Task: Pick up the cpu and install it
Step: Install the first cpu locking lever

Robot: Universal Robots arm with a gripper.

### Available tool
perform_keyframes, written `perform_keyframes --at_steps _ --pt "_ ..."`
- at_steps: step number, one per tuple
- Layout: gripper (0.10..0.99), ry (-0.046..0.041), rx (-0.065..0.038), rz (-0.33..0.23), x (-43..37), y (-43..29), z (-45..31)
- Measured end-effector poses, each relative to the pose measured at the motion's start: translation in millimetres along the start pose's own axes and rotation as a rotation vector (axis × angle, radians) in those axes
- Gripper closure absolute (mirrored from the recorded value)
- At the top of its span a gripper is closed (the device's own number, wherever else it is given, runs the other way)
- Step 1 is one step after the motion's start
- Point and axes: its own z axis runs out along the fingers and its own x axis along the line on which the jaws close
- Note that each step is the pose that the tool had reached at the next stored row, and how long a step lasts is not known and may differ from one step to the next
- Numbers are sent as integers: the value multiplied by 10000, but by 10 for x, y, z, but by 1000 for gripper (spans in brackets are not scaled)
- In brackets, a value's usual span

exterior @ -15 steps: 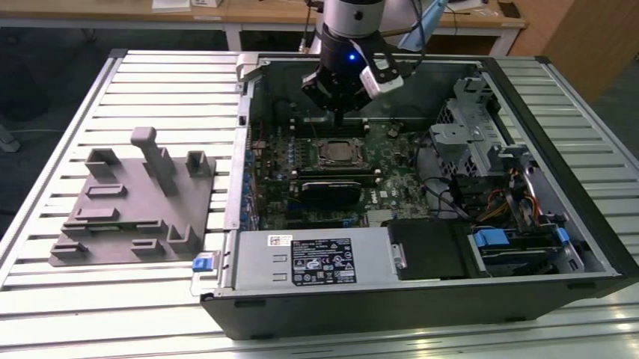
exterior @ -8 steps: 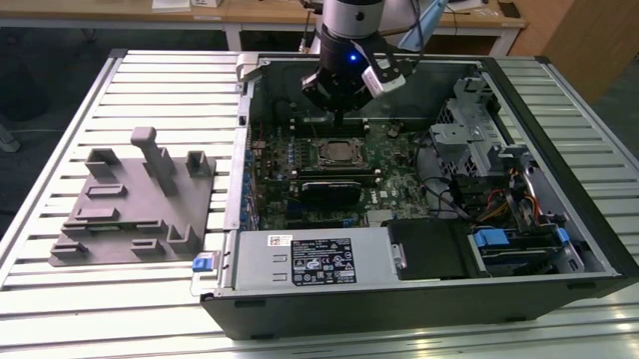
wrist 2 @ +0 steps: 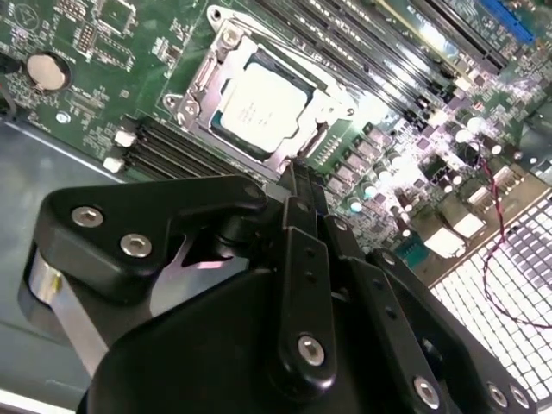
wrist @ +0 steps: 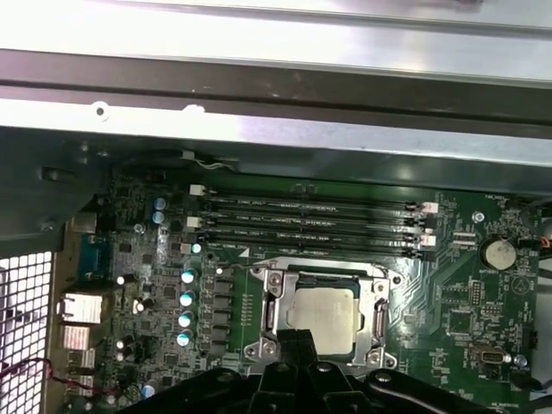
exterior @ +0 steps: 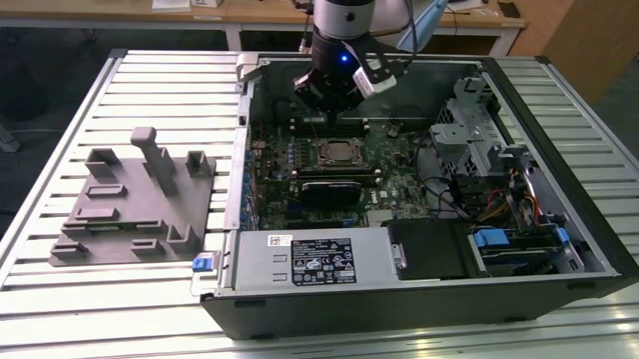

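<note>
I see the cpu lying flat in the socket on the motherboard, silvery top up, square, edges lined up with the frame. My gripper hovers just above it, clenched, grasping nothing.

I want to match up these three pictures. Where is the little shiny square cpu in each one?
Exterior view: the cpu sits in its socket in the middle of the green board, just below the tool.
Second wrist view: the cpu lies inside the metal frame, past the tool's black fingers.
First wrist view: the cpu is in the frame.
Shared landmark: the long black memory slots beside the socket.
</note>
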Motion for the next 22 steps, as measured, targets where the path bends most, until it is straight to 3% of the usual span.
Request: perform_keyframes --at_steps 12,22 --pt "980 1 -6 -1 88 4 10" --pt "980 -1 -7 0 116 5 15"
